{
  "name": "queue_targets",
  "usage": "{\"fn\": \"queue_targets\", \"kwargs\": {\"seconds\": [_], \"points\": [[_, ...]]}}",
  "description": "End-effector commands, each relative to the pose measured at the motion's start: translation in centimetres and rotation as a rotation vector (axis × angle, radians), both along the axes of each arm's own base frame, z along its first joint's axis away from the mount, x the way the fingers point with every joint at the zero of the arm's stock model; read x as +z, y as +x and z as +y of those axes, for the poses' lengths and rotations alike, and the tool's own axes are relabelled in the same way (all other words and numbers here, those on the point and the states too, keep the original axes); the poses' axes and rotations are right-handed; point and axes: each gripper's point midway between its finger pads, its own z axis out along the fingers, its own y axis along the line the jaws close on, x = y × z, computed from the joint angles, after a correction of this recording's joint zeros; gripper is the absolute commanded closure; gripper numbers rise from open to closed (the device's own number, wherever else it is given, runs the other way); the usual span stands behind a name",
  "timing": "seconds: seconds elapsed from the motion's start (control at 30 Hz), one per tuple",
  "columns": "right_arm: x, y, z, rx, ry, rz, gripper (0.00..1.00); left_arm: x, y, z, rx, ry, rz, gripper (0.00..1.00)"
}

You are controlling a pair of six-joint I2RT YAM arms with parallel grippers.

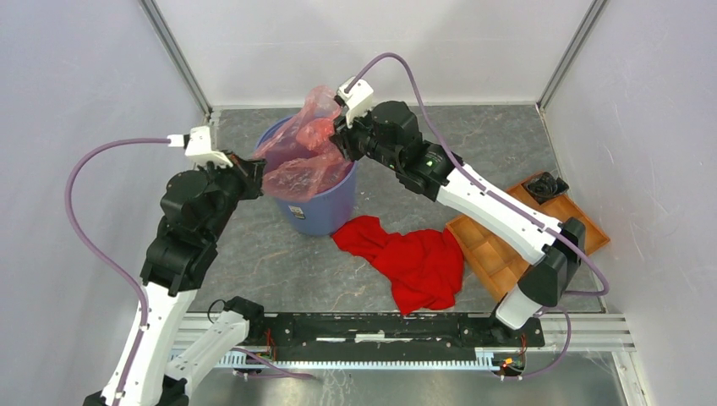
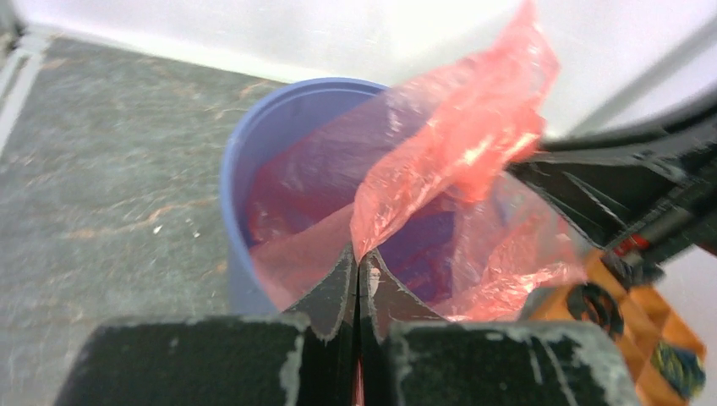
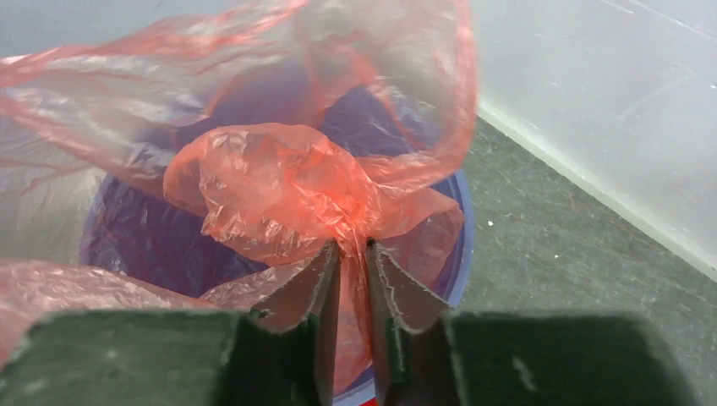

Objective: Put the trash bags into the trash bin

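The blue trash bin (image 1: 325,207) stands at the back left of the table. The translucent red-orange trash bag (image 1: 300,148) is spread over its mouth and partly hangs inside. My left gripper (image 1: 254,173) is at the bin's left rim, shut on the bag's edge; in the left wrist view the film (image 2: 457,135) comes out from between the closed tips (image 2: 358,258), with the bin (image 2: 254,169) behind. My right gripper (image 1: 338,135) is at the bin's far right rim, shut on a bunched fold of the bag (image 3: 279,190) above the bin (image 3: 461,245); film fills the narrow gap at its tips (image 3: 353,245).
An opaque red cloth (image 1: 410,258) lies on the table just in front and right of the bin. An orange-brown compartment tray (image 1: 507,245) sits at the right, with a black object (image 1: 545,186) in its far corner. White walls enclose the table.
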Motion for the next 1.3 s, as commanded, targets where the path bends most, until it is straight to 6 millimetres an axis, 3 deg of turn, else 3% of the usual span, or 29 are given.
{"fn": "queue_targets", "kwargs": {"seconds": [0.0, 0.07, 0.27, 0.4, 0.47, 0.6, 0.67, 0.8, 0.9, 1.0, 1.1, 1.27], "points": [[3.5, 0.9, -2.2, -0.126, 0.097, -0.091, 0.87, -1.1, -0.4, 4.3, 0.289, -0.159, 0.047, 0.98], [3.3, 0.7, -3.5, -0.184, 0.147, -0.060, 0.99, -2.2, -0.9, 4.9, 0.337, -0.207, 0.076, 0.98], [2.4, -1.9, -5.2, -0.182, 0.315, 0.004, 1.00, -4.1, -1.9, 3.5, 0.270, -0.331, 0.084, 0.94], [6.1, -2.3, -4.9, -0.113, 0.422, -0.057, 1.00, -3.9, -1.5, 2.1, 0.205, -0.373, 0.064, 0.87], [7.1, -1.3, -4.3, -0.118, 0.416, -0.062, 1.00, -3.1, -0.5, 1.7, 0.199, -0.370, 0.053, 0.88], [6.8, 1.0, -2.5, -0.096, 0.434, -0.001, 1.00, -1.4, 2.6, 1.0, 0.215, -0.329, 0.062, 0.94], [6.5, 1.4, -1.9, -0.086, 0.444, 0.001, 0.99, -0.4, 5.0, -0.3, 0.177, -0.290, 0.064, 0.95], [7.2, 2.4, -1.5, -0.085, 0.430, -0.041, 1.00, 1.8, 8.4, -3.0, 0.057, -0.207, 0.028, 0.98], [7.0, 3.2, -1.7, -0.093, 0.383, -0.069, 1.00, 1.7, 9.4, -3.0, 0.044, -0.162, 0.007, 0.98], [5.6, 2.0, -1.0, -0.014, 0.315, -0.064, 1.00, 0.0, 8.3, -2.0, 0.071, -0.135, 0.003, 0.98], [3.6, 0.3, -1.0, 0.048, 0.287, -0.036, 1.00, -2.3, 5.9, -1.1, 0.073, -0.136, -0.021, 0.98], [0.7, -1.0, -1.5, 0.069, 0.264, 0.014, 1.00, -4.5, 2.8, -0.5, 0.053, -0.175, -0.041, 0.98]]}}
